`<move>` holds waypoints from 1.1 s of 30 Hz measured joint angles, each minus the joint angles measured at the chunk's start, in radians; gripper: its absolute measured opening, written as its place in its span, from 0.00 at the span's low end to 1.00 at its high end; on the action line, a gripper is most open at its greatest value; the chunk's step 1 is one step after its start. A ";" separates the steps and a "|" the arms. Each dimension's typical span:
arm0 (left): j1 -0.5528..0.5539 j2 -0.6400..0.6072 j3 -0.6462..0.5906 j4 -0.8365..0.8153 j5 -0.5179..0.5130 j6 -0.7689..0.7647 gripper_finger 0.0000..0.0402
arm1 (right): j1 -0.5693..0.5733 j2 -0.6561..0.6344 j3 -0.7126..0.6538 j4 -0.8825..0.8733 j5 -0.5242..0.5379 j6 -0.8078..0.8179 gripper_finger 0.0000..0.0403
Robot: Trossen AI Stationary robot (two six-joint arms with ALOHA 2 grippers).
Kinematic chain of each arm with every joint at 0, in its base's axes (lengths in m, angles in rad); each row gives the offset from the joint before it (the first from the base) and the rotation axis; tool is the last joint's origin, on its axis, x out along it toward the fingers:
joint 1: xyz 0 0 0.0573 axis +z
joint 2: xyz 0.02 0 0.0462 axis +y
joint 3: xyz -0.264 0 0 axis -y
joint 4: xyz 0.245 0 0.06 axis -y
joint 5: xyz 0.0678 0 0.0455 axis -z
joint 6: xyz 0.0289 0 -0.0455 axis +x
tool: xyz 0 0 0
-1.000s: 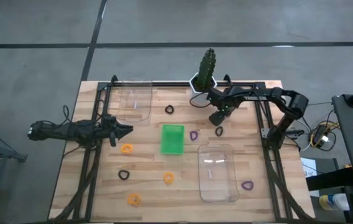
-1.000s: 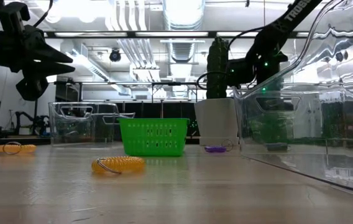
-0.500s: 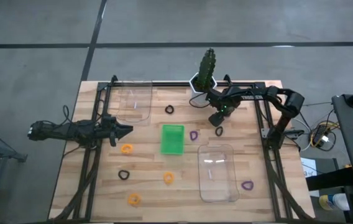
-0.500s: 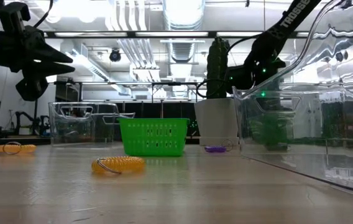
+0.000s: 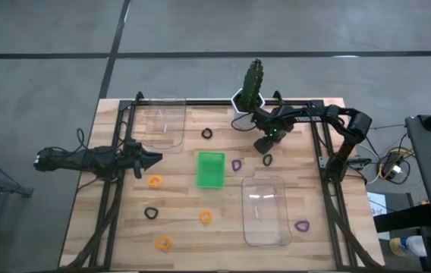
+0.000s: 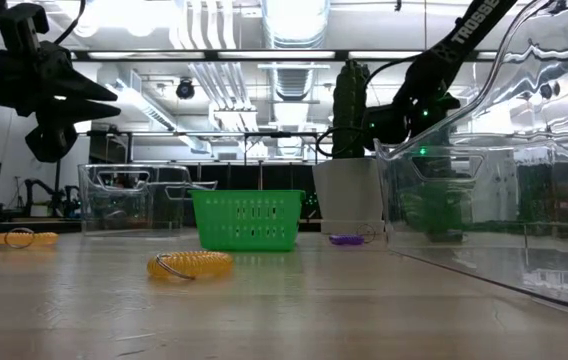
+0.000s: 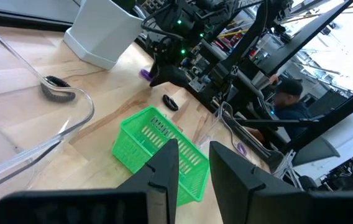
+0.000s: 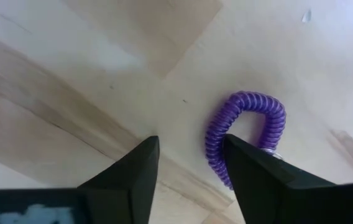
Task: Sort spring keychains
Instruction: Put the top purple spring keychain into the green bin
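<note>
Wooden worktop [image 5: 124,235]: beside the green tray [image 5: 210,169], right gripper [image 8: 186,165] fingers closing on a purple keychain [image 8: 245,137]; left gripper [image 5: 155,158] fingers parted

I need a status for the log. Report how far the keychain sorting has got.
Done: nothing; both clear bins and the green tray look empty. In hand: the right gripper is closing on a purple keychain; the left gripper waits at the table's left edge. Left: all the visible keychains lie loose, like the orange one.
</note>
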 joint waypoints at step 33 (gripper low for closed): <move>0.000 0.000 0.000 -0.002 0.000 0.001 0.21 | 0.086 -0.405 0.008 0.009 -0.317 0.078 0.03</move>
